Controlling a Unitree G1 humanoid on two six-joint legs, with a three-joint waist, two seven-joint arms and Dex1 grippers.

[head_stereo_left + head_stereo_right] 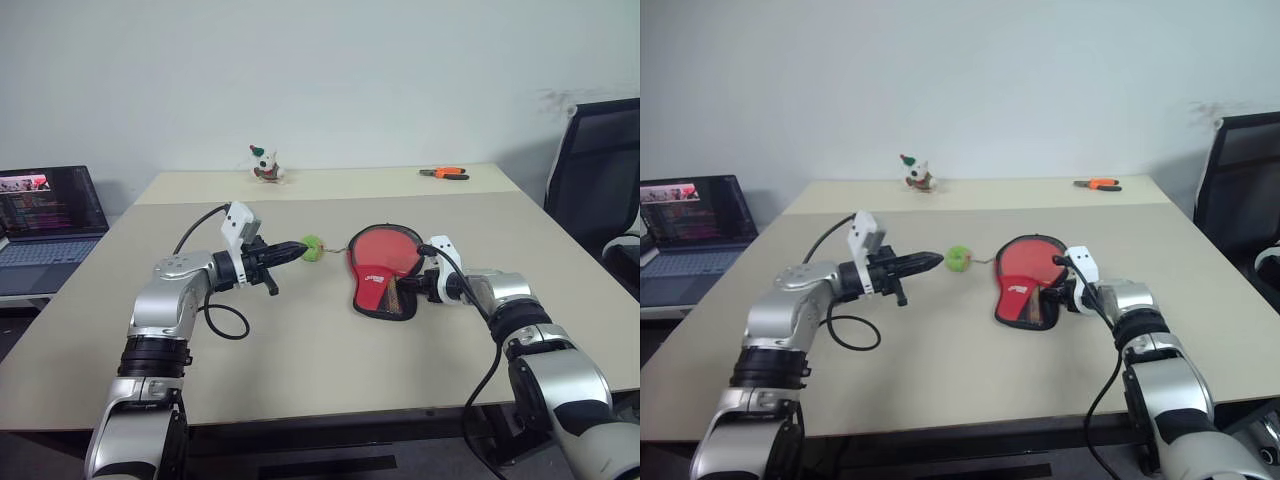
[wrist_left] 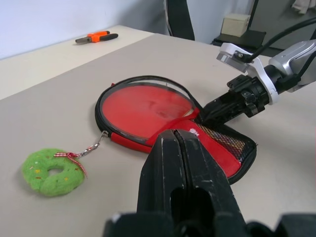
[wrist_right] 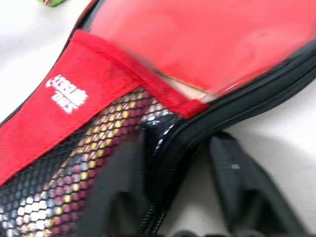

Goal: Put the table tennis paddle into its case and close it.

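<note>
Beige table (image 1: pixel 300 350): right gripper (image 3: pixel 195 163) pinching case (image 1: pixel 385 285) edge; left gripper (image 1: pixel 290 252) closed, empty. Steadying case advisable while zipping.

Paddle (image 1: pixel 385 247) inside case (image 1: pixel 385 290)

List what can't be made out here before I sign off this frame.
- Paddle handle: hidden under the case mesh.
- Right hand: its fingers straddle the case edge; firm grip unclear, right wrist view blurred.
- Zipper slider position: too small, head views.
</note>
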